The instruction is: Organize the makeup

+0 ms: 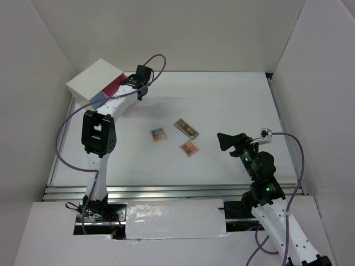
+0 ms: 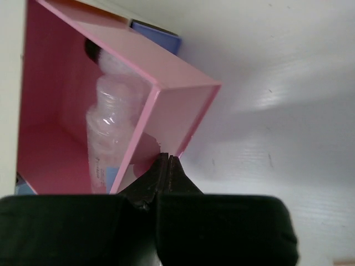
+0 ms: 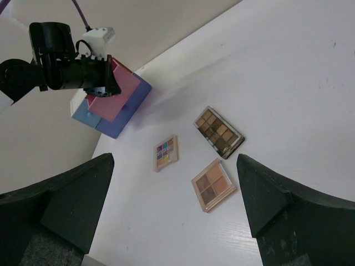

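A white box (image 1: 95,76) sat at about ten o'clock on the white table (image 1: 238,105), turned at an angle in the far corner where the left wall (image 1: 28,88) met the back wall (image 1: 177,33). A pink drawer (image 1: 113,86) stood out from the box's front, opening toward four o'clock. A blue drawer (image 1: 99,100) lay just beside it on its seven o'clock side. A third white wall (image 1: 319,83) closed the three o'clock side. At six o'clock a metal rail (image 1: 166,192) edged the table, with a crinkled white sheet (image 1: 175,219) just below it.
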Available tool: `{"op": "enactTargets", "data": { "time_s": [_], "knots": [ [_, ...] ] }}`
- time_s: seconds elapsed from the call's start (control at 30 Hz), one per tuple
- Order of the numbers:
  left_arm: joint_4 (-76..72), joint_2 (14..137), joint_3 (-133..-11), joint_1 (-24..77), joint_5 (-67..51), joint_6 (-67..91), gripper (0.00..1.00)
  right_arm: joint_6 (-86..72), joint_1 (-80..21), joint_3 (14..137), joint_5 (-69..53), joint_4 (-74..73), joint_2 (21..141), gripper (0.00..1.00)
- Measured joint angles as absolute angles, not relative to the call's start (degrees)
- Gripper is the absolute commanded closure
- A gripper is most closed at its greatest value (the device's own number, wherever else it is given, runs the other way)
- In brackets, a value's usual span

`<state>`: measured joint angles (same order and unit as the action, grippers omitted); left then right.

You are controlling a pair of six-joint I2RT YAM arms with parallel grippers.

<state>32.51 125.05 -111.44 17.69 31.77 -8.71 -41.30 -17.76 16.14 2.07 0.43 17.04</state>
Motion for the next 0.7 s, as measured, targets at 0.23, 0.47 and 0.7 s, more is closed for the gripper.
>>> {"op": "enactTargets", "data": {
  "time_s": [0.23,0.47,0.7],
  "knots": [
    [26.94,125.08,-111.18,15.84,39.24,-9.04,1.00,-41.30,-17.76,16.14,1.48,0.43,17.39,0.00],
    [20.38,125.38,-109.47,13.98,44.80,-10.59,1.00,-41.28,-17.76,16.14,1.02,0.43,17.72,0.00],
    [16.01,125.71,-106.13,13.23,46.65,-12.05,1.00,-41.28,-17.76,16.14,0.60,0.45,18.41,0.00]
  ]
}}
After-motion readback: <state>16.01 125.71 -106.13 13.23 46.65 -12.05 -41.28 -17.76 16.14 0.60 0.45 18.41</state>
